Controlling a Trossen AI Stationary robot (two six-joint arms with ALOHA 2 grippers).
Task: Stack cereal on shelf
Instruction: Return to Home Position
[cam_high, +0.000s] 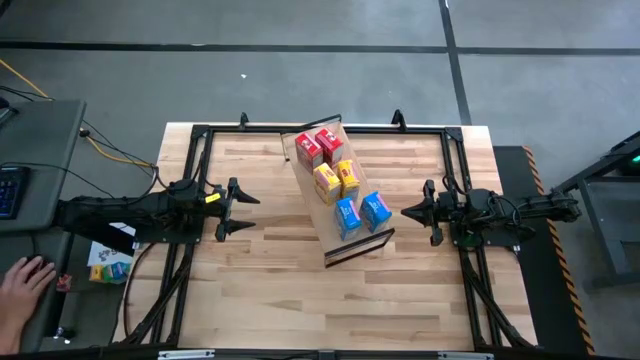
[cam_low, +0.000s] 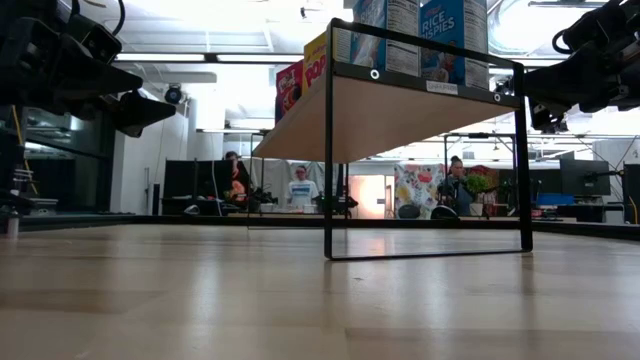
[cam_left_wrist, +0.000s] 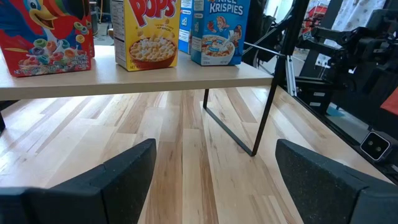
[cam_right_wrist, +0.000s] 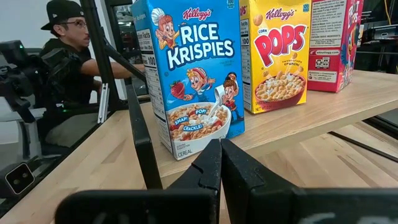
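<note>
The shelf stands slanted at mid-table on its thin dark frame legs. All six cereal boxes stand upright on its board: two red at the far end, two yellow in the middle, two blue at the near end. My left gripper hovers open to the shelf's left, fingers pointing at it. My right gripper hovers shut to the shelf's right, level with the Rice Krispies box, touching nothing.
Bare tabletop lies on the near side and on both sides of the shelf. A person's hand rests on the side table left of the work table, near small items. A seated person shows beyond the table.
</note>
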